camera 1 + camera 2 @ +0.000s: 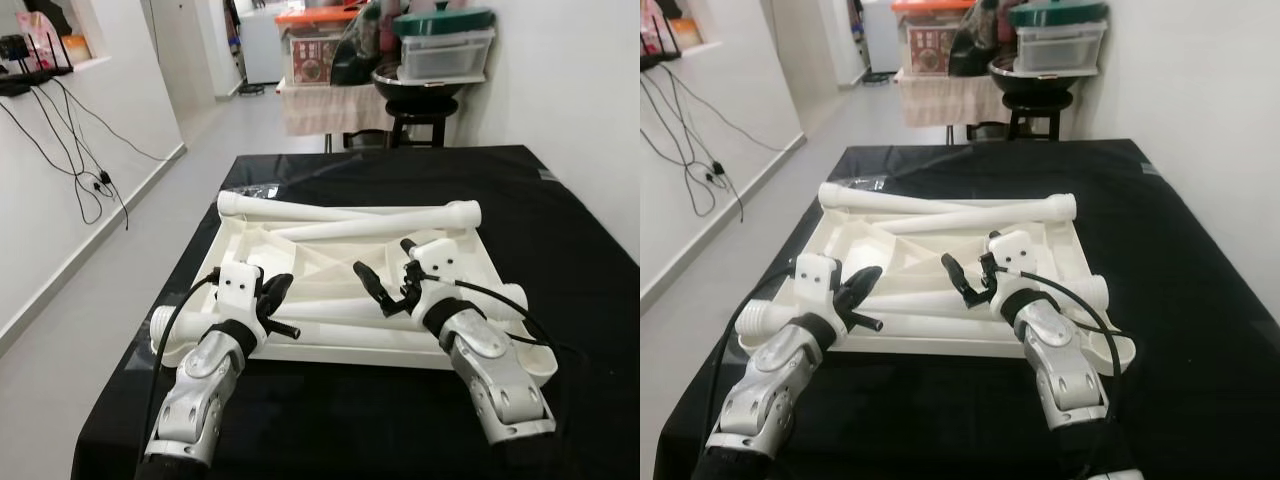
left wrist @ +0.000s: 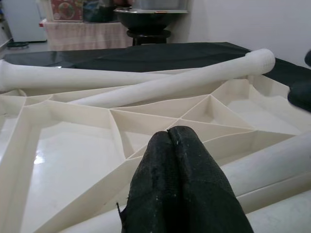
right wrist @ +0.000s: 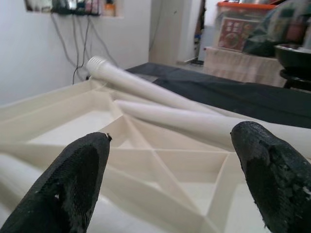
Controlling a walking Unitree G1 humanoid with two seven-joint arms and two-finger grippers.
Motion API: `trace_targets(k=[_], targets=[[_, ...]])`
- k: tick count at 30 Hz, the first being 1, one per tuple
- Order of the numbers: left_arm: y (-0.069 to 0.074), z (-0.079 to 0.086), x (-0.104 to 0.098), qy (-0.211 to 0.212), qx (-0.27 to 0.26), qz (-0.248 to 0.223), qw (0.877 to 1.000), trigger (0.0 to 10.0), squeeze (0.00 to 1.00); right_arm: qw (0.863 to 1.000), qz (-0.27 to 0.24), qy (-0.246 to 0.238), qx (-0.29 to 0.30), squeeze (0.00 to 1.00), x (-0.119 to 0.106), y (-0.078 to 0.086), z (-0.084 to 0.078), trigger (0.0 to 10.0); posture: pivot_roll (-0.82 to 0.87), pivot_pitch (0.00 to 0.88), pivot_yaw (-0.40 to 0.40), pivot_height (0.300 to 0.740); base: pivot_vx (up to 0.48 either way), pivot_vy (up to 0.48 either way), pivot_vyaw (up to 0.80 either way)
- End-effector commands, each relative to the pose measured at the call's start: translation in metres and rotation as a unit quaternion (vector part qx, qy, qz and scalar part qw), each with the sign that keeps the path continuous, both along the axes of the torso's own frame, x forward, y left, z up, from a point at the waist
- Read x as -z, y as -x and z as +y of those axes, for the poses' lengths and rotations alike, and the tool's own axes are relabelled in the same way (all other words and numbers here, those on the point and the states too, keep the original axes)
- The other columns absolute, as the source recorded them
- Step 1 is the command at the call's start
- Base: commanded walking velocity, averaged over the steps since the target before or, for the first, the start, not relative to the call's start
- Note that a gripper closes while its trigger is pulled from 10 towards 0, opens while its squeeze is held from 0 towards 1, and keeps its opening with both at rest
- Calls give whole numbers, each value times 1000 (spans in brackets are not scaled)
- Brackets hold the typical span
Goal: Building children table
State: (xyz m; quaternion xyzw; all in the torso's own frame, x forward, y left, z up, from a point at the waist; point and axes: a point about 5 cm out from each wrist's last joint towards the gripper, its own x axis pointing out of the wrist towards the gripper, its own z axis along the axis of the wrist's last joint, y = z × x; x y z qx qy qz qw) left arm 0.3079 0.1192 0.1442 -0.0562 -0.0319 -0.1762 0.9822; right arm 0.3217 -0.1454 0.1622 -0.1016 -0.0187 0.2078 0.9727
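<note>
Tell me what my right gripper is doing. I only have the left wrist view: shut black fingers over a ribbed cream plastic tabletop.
Observer: The right gripper is open, empty, hovering over the upturned tabletop.
Operator: Any leg near my left gripper?
Observer: Yes. A cream plastic leg's threaded end sticks out past the tabletop's near-left corner, outside the left gripper.
Operator: Anything to my left?
Observer: Black cables hang down the white wall there.
</note>
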Motion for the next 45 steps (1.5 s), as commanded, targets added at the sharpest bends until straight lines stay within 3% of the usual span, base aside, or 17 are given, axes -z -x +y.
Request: trace_targets(k=[1, 2, 6, 9, 14, 16, 18, 21, 25, 26, 28, 32, 34, 36, 38, 40, 45], targets=[[2, 0, 6, -6, 18, 16, 1000, 10000, 0, 996, 5, 85, -9, 0, -1, -3, 0, 10000, -131, 0, 27, 740, 0, 0, 0], [3, -3, 7, -9, 32, 21, 999, 10000, 0, 993, 5, 121, -11, 0, -6, -6, -4, 10000, -132, 0, 26, 740, 0, 0, 0], [4, -6, 9, -10, 44, 26, 999, 10000, 0, 989, 2, 148, -14, 0, -13, -9, -8, 10000, -131, 0, 25, 740, 0, 0, 0], [9, -13, 15, -9, 81, 44, 996, 10000, 0, 970, 12, 234, -71, 0, -34, -21, -9, 10000, -125, 0, 20, 740, 0, 0, 0], [13, -15, 16, -9, 88, 48, 995, 10000, 0, 951, 27, 285, -118, 0, -42, -23, -6, 10000, -119, 0, 12, 740, 0, 0, 0], [15, -16, 17, -6, 91, 50, 995, 10000, 0, 922, 47, 356, -147, 0, -46, -29, -6, 10000, -110, 0, 1, 740, 0, 0, 0], [15, -16, 17, -6, 91, 50, 995, 10000, 0, 922, 47, 356, -147, 0, -46, -29, -6, 10000, -110, 0, 1, 740, 0, 0, 0], [18, -18, 17, -4, 98, 51, 994, 10000, 0, 883, 80, 444, -127, 0, -48, -49, -12, 10000, -100, 0, -10, 740, 0, 0, 0], [22, -19, 17, -5, 106, 50, 993, 10000, 0, 853, 97, 502, -110, 0, -47, -60, -17, 10000, -90, 0, -14, 740, 0, 0, 0], [22, -19, 17, -5, 106, 50, 993, 10000, 0, 853, 97, 502, -110, 0, -47, -60, -17, 10000, -90, 0, -14, 740, 0, 0, 0], [27, -22, 16, -10, 129, 49, 990, 10000, 0, 826, 110, 542, -114, 0, -47, -65, -21, 10000, -83, 0, -18, 740, 0, 0, 0], [32, -25, 16, -12, 146, 52, 988, 10000, 0, 814, 117, 557, -122, 0, -48, -67, -22, 10000, -74, 0, -23, 740, 0, 0, 0], [41, -29, 17, -11, 178, 61, 982, 10000, 0, 786, 136, 586, -143, 0, -50, -69, -24, 10000, -69, 0, -31, 740, 0, 0, 0], [41, -29, 17, -11, 178, 61, 982, 10000, 0, 786, 136, 586, -143, 0, -50, -69, -24, 10000, -69, 0, -31, 740, 0, 0, 0], [47, -30, 17, -5, 191, 68, 979, 10000, 0, 759, 164, 609, -164, 0, -50, -69, -26, 10000, -65, 0, -37, 740, 0, 0, 0], [48, -31, 17, -3, 195, 70, 978, 10000, 0, 750, 175, 615, -169, 0, -51, -70, -28, 10000, -63, 0, -41, 740, 0, 0, 0], [50, -32, 17, -1, 199, 71, 977, 10000, 0, 755, 183, 605, -175, 0, -60, -73, -29, 10000, -62, 0, -44, 740, 0, 0, 0]])
